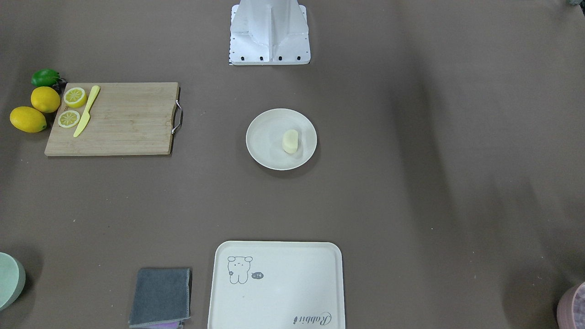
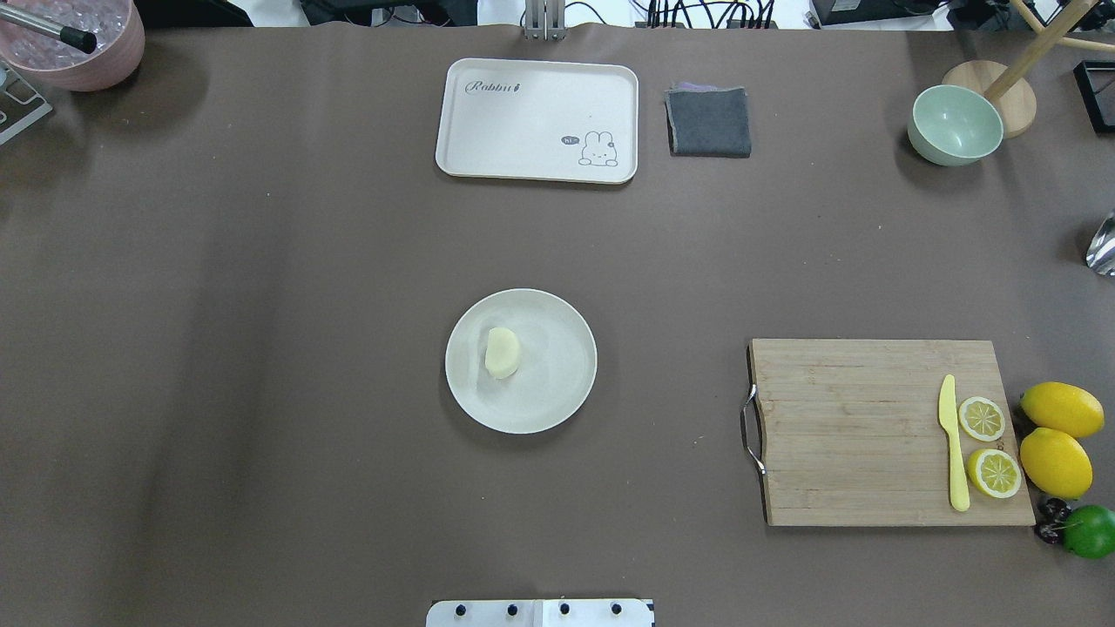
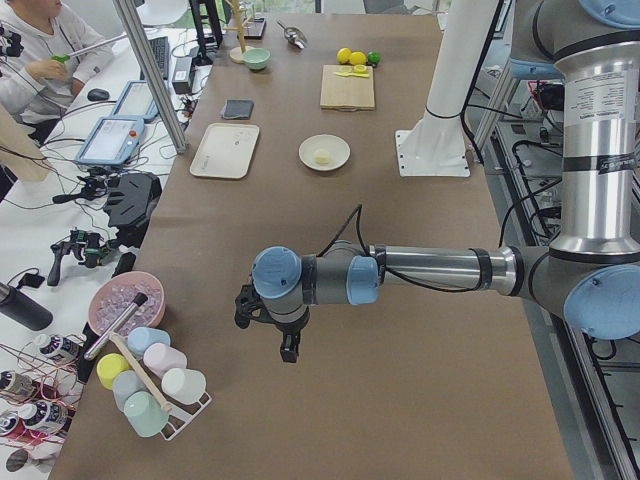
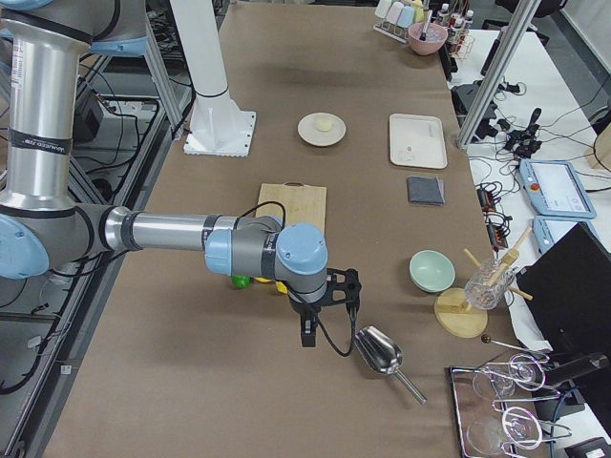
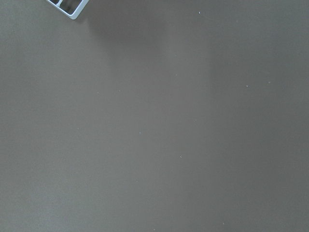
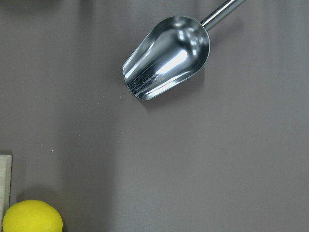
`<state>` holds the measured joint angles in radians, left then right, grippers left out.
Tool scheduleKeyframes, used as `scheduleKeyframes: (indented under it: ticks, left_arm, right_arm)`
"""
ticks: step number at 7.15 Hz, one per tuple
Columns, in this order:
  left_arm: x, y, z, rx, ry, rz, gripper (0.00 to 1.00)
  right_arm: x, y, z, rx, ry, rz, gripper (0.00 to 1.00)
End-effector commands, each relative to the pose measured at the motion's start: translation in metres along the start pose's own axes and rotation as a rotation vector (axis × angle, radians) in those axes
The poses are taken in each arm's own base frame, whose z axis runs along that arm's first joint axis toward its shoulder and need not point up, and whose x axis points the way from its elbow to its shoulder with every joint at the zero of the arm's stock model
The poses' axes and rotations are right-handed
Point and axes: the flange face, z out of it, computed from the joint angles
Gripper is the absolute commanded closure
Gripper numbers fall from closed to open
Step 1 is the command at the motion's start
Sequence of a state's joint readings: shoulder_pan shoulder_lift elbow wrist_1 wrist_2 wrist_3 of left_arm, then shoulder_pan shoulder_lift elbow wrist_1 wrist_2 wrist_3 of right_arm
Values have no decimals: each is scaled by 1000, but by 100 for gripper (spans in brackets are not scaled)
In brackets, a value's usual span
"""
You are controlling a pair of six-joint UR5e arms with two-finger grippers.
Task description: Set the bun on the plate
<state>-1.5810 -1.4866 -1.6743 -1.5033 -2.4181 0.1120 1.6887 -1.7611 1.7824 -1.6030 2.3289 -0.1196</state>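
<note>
Here the bun [image 2: 502,353] lies on the plate [image 2: 562,387], well inside its rim.

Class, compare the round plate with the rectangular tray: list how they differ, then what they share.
Shape: the plate is round, the tray rectangular with rounded corners. Marking: the plate is plain; the tray bears a cartoon animal and lettering. Load: the bun lies on the plate, not on the tray. Both are off-white, shallow, raised-rimmed and flat on the table.
</note>
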Motion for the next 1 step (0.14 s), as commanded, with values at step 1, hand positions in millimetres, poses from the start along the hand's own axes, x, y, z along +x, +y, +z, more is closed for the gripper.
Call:
scheduleKeyframes:
  ticks: [1]
  left_arm:
    - [-1,0,0,0,-1,-1,2]
  right_arm:
    - [-1,0,0,-1,-1,-1,0]
